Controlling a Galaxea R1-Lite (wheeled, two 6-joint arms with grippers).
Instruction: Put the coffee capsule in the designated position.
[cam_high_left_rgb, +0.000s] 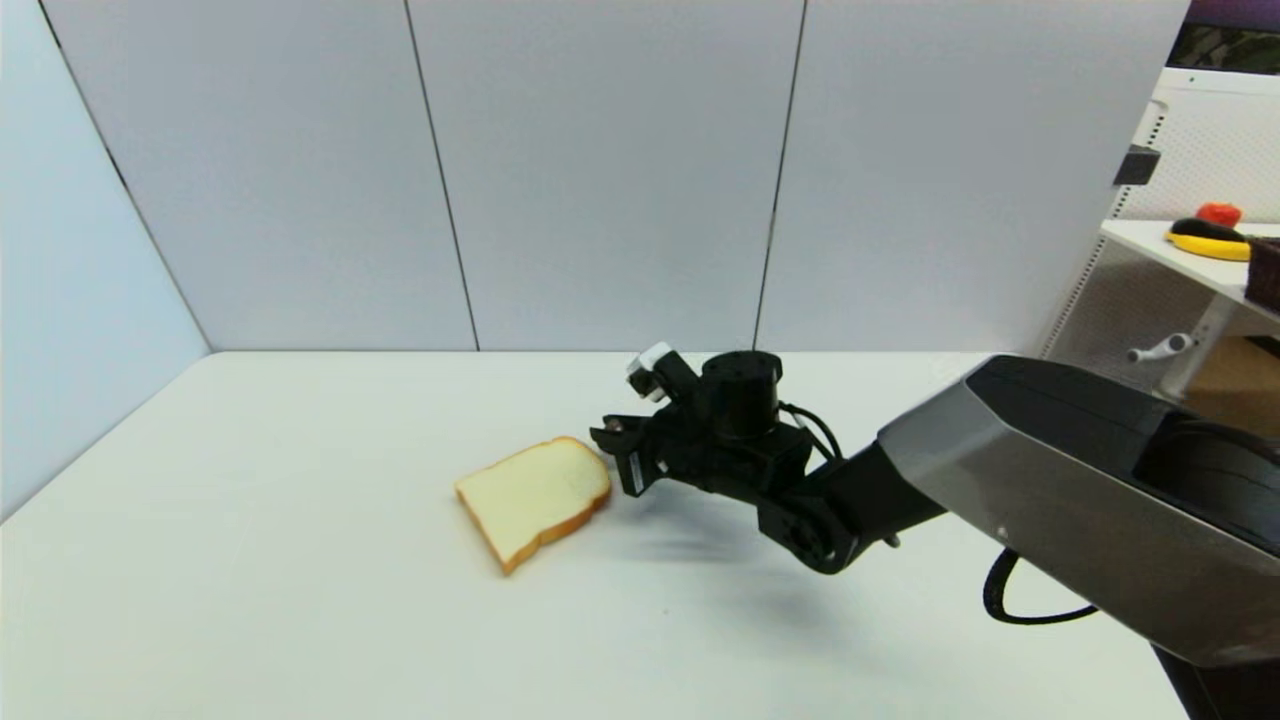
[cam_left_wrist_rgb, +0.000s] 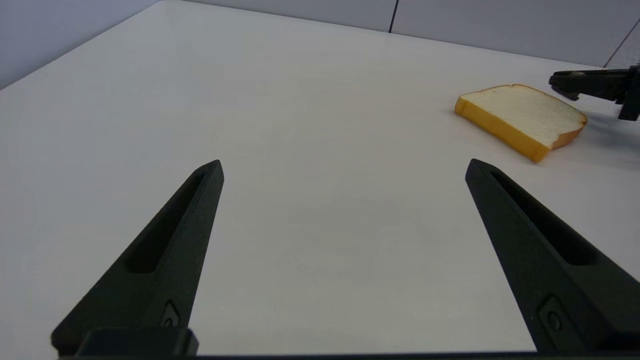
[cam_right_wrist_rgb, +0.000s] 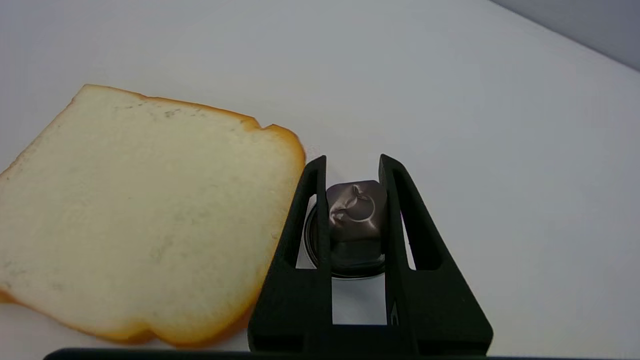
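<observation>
The coffee capsule (cam_right_wrist_rgb: 356, 215) is small and dark grey-brown with a black rim. It sits between the two fingers of my right gripper (cam_right_wrist_rgb: 353, 160), which is shut on it. This gripper (cam_high_left_rgb: 612, 440) hovers low over the white table (cam_high_left_rgb: 300, 560), right beside the far right edge of a bread slice (cam_high_left_rgb: 535, 495). The bread slice (cam_right_wrist_rgb: 140, 220) lies flat, and in the right wrist view one finger overlaps its crust. In the head view the capsule is partly hidden by the fingers. My left gripper (cam_left_wrist_rgb: 345, 167) stands open over bare table, well apart from the bread slice (cam_left_wrist_rgb: 520, 117).
White wall panels (cam_high_left_rgb: 600, 170) close off the table at the back and left. Past the table's right side stands a shelf (cam_high_left_rgb: 1180, 245) with a yellow, black and red object (cam_high_left_rgb: 1210, 235). The right arm (cam_high_left_rgb: 1050, 480) reaches in from the right.
</observation>
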